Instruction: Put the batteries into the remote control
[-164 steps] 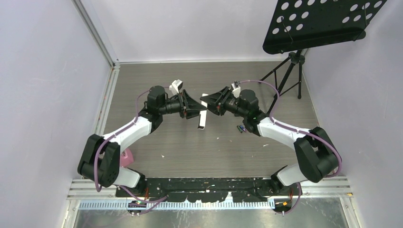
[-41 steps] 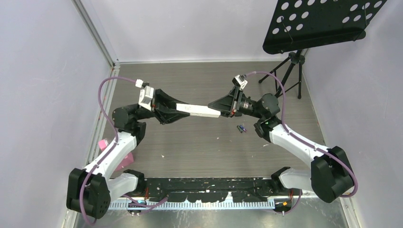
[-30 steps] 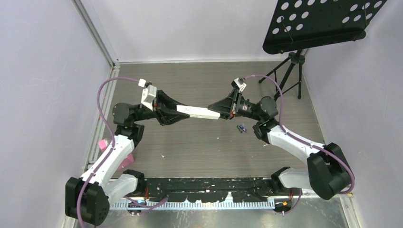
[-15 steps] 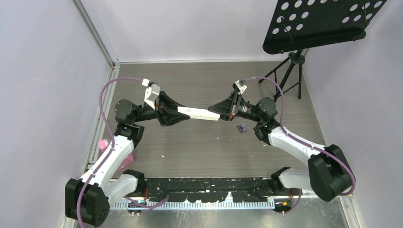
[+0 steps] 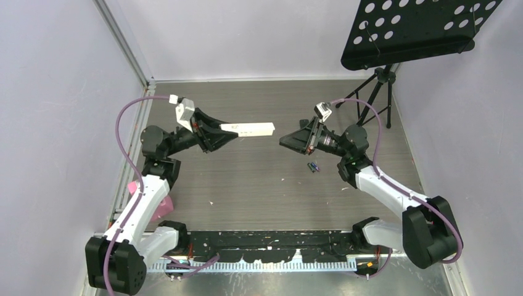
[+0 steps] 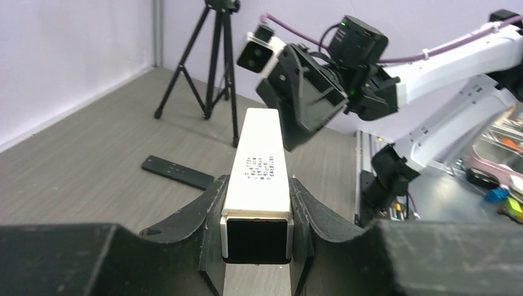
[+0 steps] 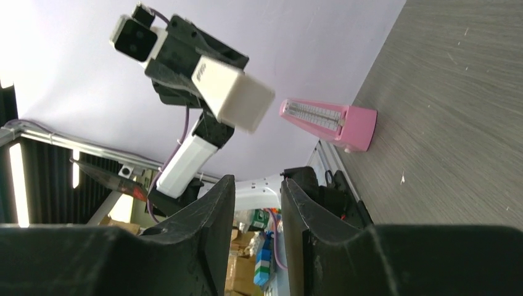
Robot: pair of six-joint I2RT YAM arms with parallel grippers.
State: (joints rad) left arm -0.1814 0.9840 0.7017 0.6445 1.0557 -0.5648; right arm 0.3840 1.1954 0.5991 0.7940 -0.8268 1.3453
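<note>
My left gripper (image 5: 227, 133) is shut on one end of the long white box, holding it level above the table with its free end pointing right. In the left wrist view the box (image 6: 258, 166) sits clamped between both fingers (image 6: 210, 203), printed side up. My right gripper (image 5: 286, 142) hangs open a short way right of the box's free end, with nothing between its jaws (image 7: 258, 188). From the right wrist the box (image 7: 233, 92) shows end-on. The batteries (image 5: 313, 166) lie on the table below the right wrist.
A pink metronome (image 7: 330, 123) stands near the left wall, partly behind the left arm (image 5: 163, 207). A black music stand (image 5: 419, 31) on a tripod (image 5: 375, 92) fills the back right corner. The flat black remote (image 6: 176, 172) lies on the table behind the right gripper.
The right gripper has let go of the box's end and drawn back to the right. The left arm has carried the box up and back to the left.
</note>
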